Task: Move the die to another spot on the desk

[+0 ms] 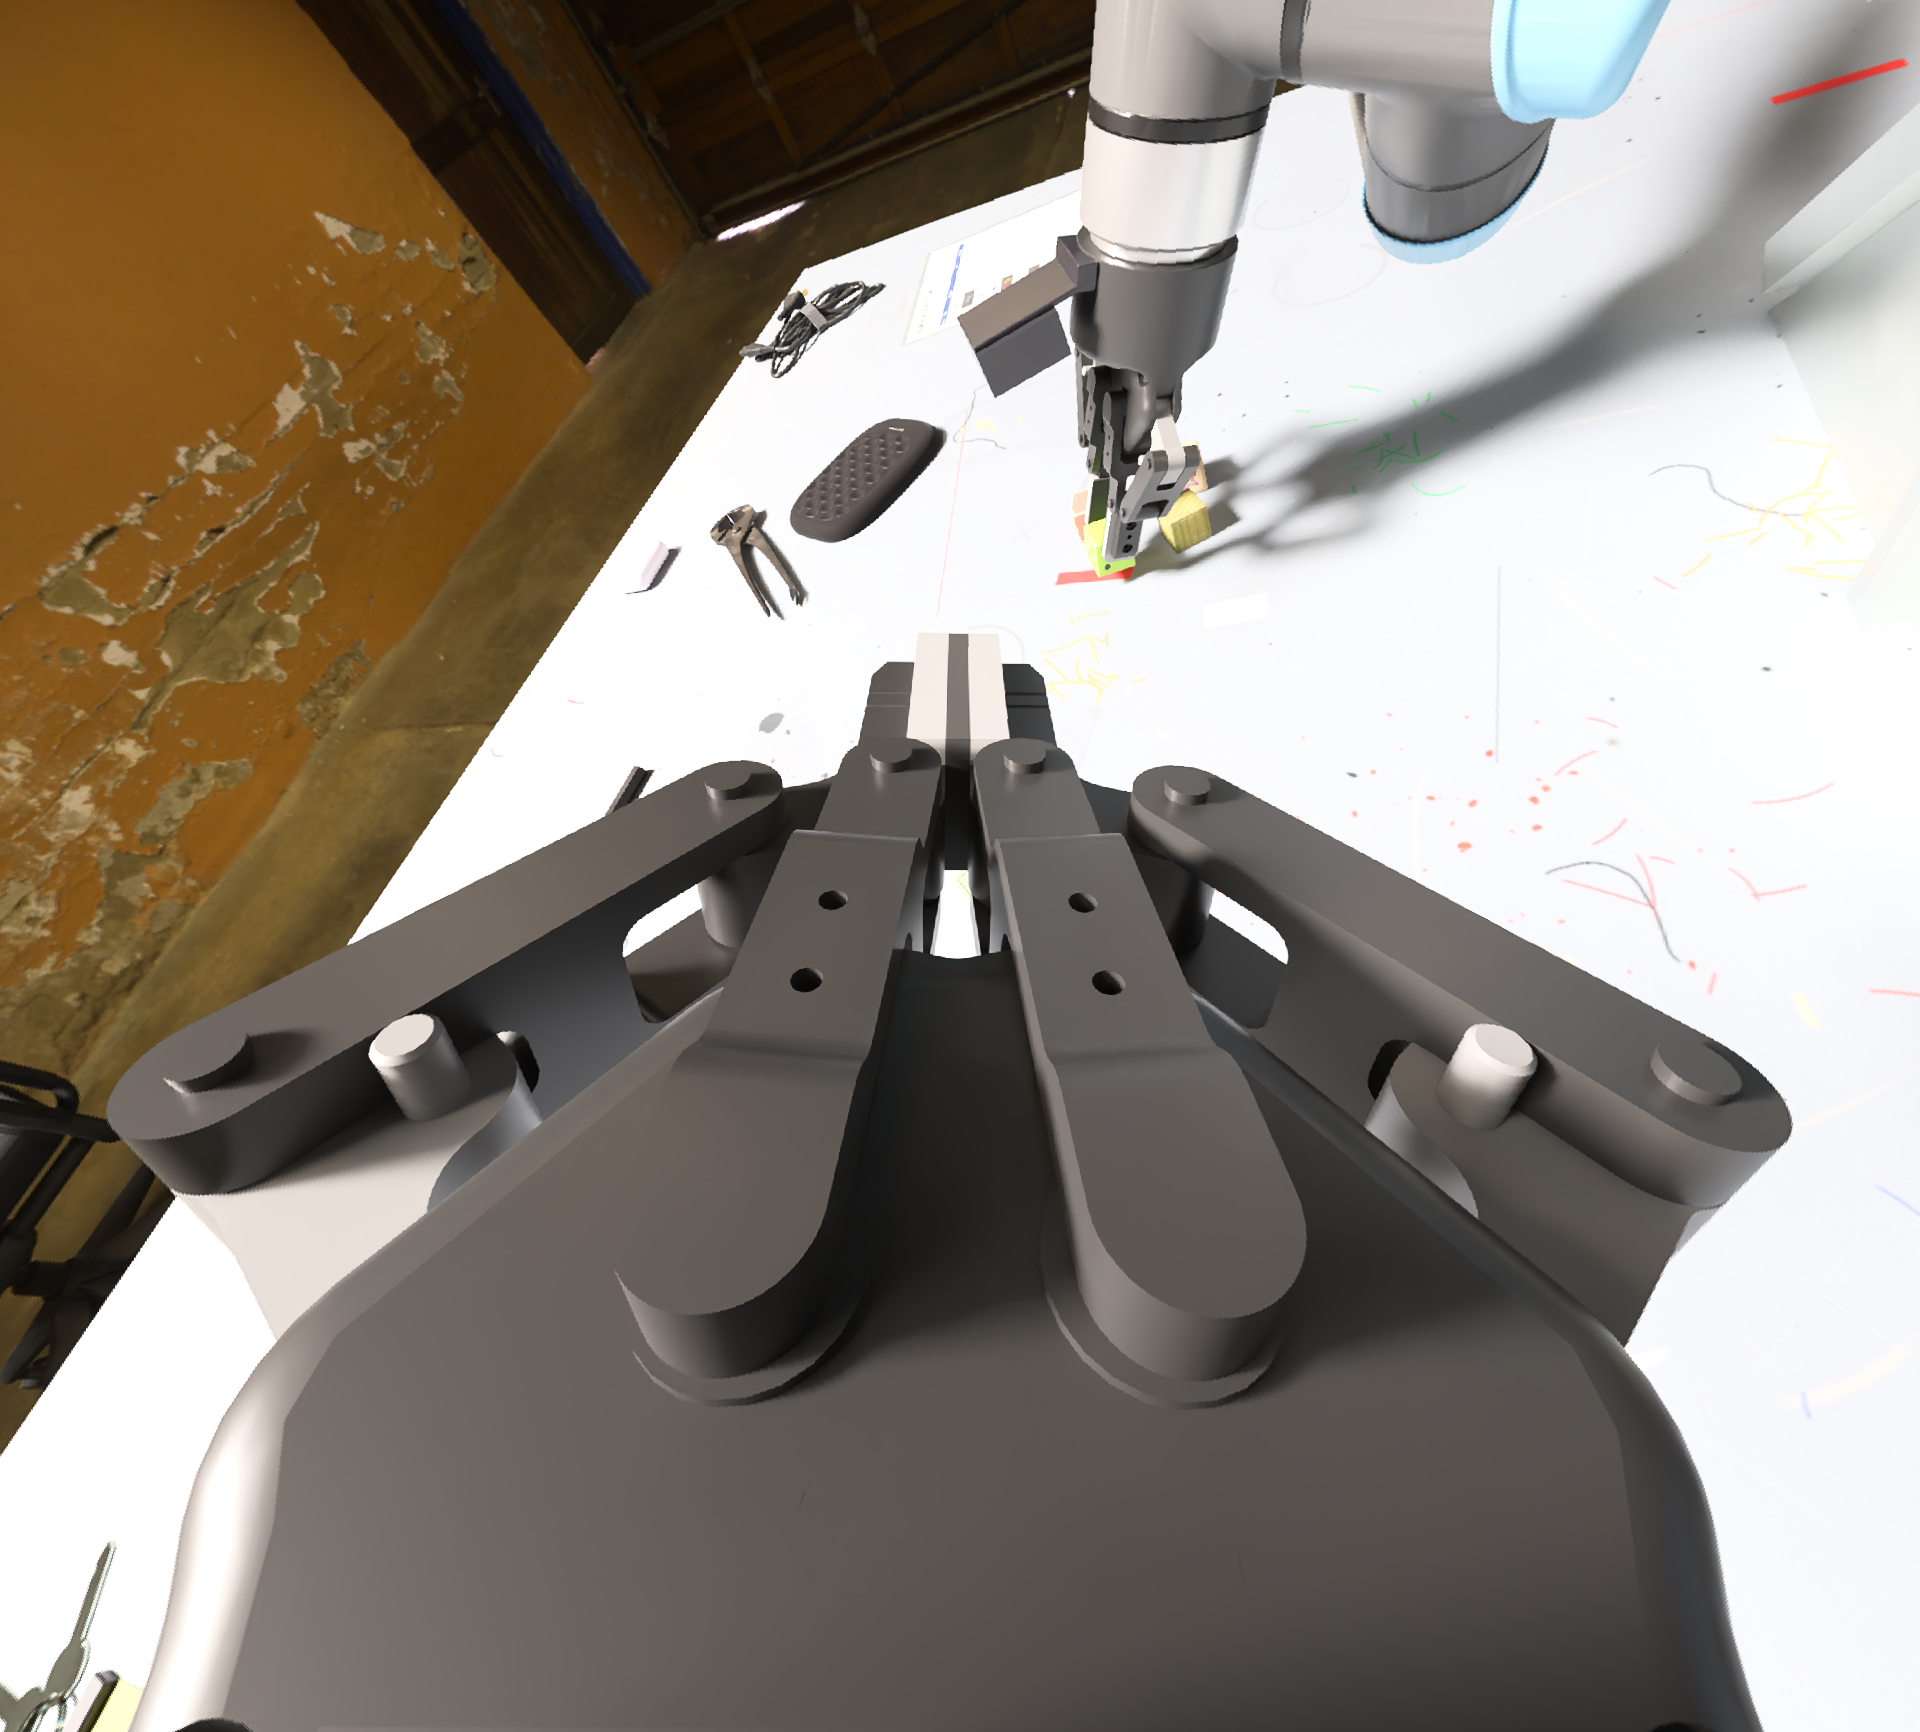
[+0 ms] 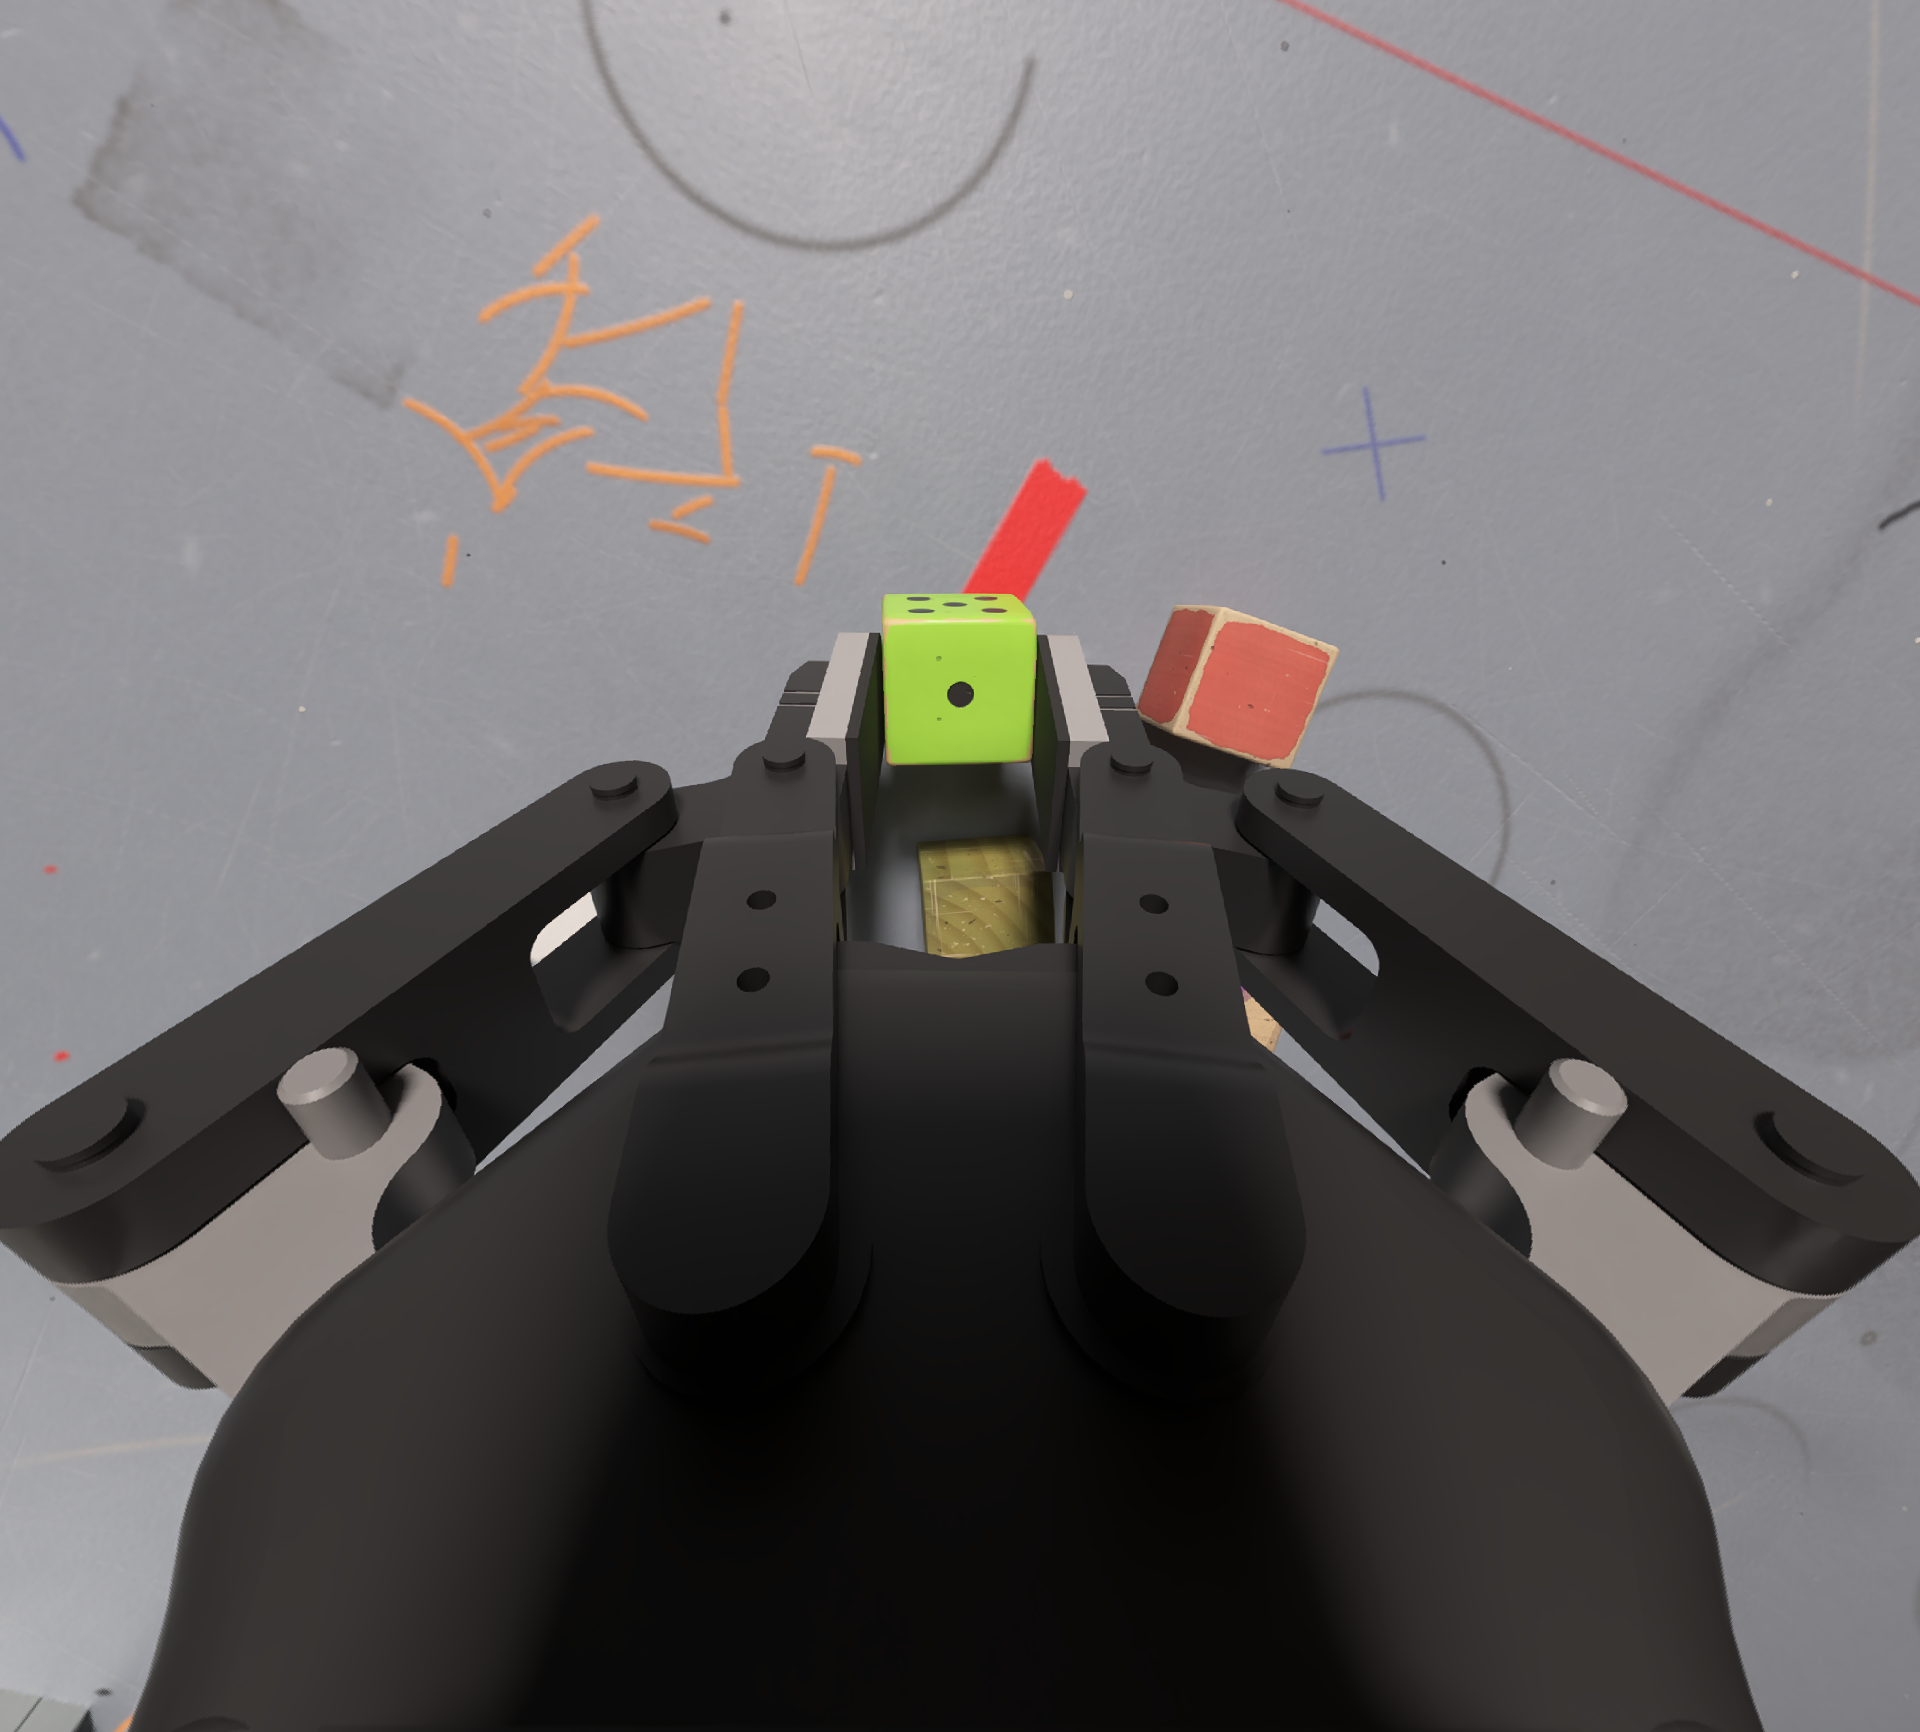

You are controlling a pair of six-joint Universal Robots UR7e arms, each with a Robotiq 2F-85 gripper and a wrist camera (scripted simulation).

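A lime-green die point(image 2: 958, 695) with black dots sits between the pads of my right gripper point(image 2: 958, 680), which is shut on it. In the left wrist view the die point(image 1: 1094, 552) is low over the white desk point(image 1: 1351, 695), by a red tape strip point(image 1: 1075, 578); I cannot tell if it touches the desk. The right gripper point(image 1: 1127, 544) points straight down there. My left gripper point(image 1: 958, 648) is shut and empty, hovering over the desk short of the die.
A red wooden block point(image 2: 1242, 690) lies right of the right gripper's fingers and a yellow block point(image 2: 982, 898) just behind the die. Pliers point(image 1: 758, 555), a dark oval pad point(image 1: 868, 477), a cable bundle point(image 1: 810, 321) and a paper sheet point(image 1: 945, 290) lie toward the desk's left edge.
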